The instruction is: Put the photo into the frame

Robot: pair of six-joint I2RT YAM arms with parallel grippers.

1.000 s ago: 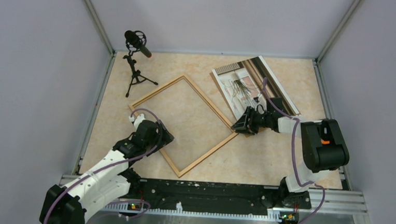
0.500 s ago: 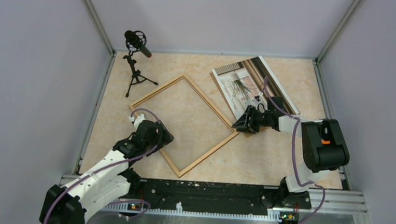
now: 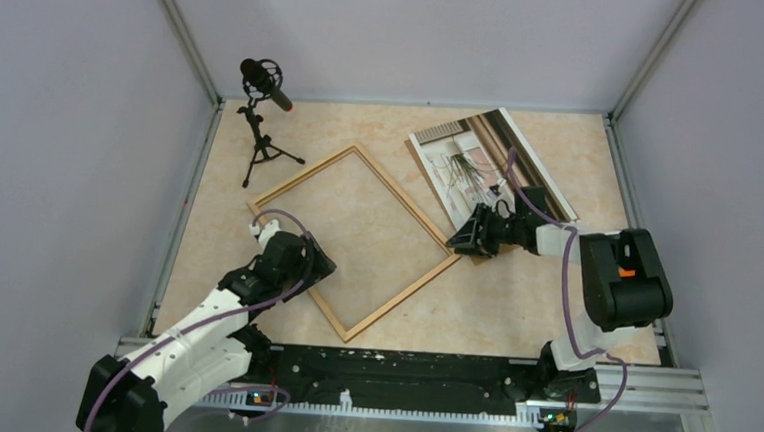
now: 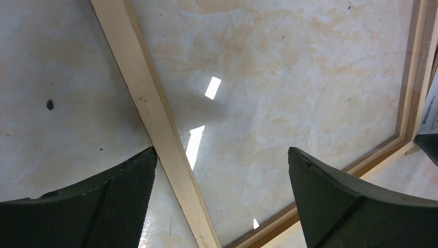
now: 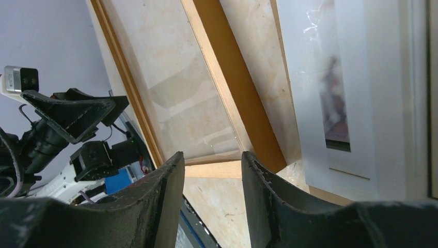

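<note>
A beige table (image 3: 513, 309) carries the wooden frame (image 3: 302, 176), flat as a diamond at centre. The photo (image 3: 464, 164) lies face up at far right, just beside the frame's right corner. The left tool (image 4: 222, 151), fingers wide apart, straddles the frame's near-left rail. The right tool (image 5: 212, 155), fingers narrowly apart and empty, sits by the photo's near corner. Nudging the frame seems next: push its right corner left.

Bare tabletop (image 3: 378, 211) inside the frame (image 3: 303, 176) and near-right of it; microphone stand (image 3: 261, 118) upright in far-left corner
</note>
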